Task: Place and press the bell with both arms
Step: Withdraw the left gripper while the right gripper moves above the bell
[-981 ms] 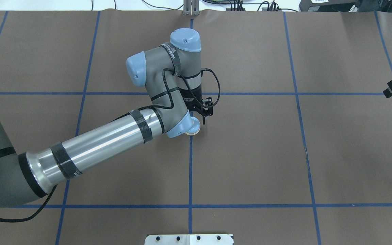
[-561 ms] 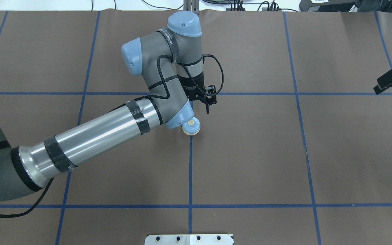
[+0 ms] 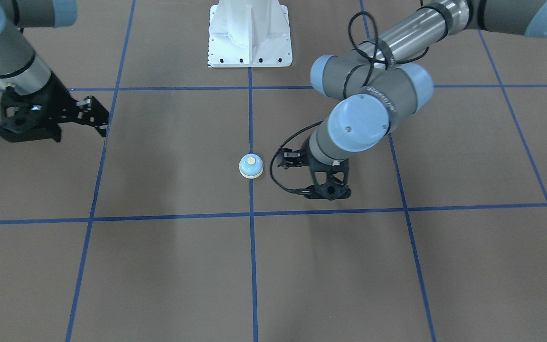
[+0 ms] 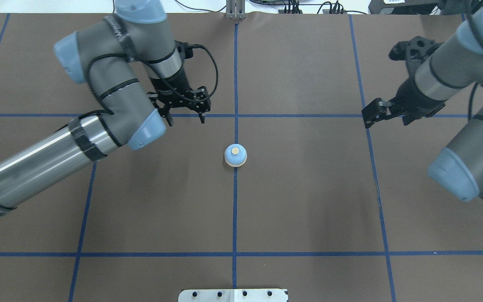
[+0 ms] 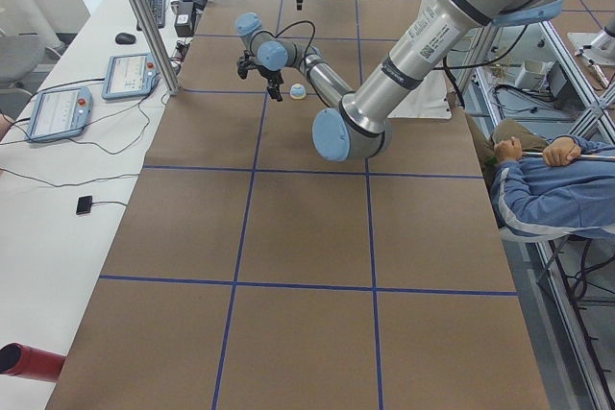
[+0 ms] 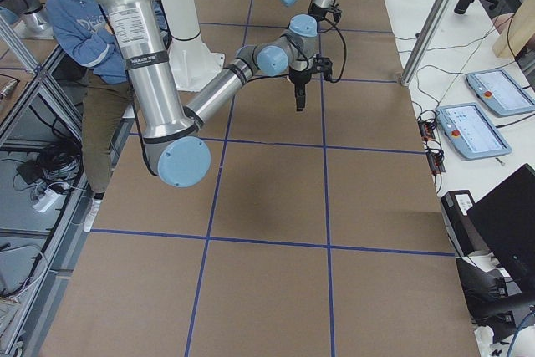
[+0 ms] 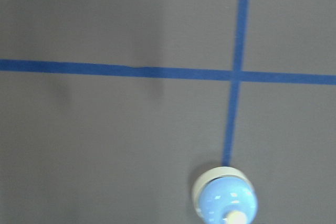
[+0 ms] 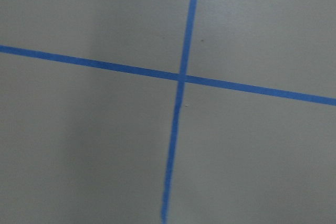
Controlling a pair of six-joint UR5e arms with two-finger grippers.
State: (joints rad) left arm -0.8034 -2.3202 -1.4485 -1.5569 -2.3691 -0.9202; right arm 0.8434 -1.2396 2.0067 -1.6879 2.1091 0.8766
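Observation:
The bell (image 4: 235,155), light blue with a cream base and button, stands alone on the centre tape line of the brown table (image 4: 308,201). It also shows in the front view (image 3: 251,166) and at the bottom of the left wrist view (image 7: 226,200). My left gripper (image 4: 185,119) is open and empty, above the table just to the bell's left; it also shows in the front view (image 3: 325,191). My right gripper (image 4: 373,115) looks open and empty, well to the bell's right, and shows in the front view (image 3: 100,114). Neither gripper touches the bell.
Blue tape lines (image 4: 308,115) divide the table into squares. The white pedestal base (image 3: 249,33) stands at the robot's edge. A person shows beside the table. Tablets (image 5: 58,112) lie on a side bench.
My left gripper has left the bell and moved away to the left and farther back. My right arm has come in from the right edge towards the middle. The bell has stayed put.

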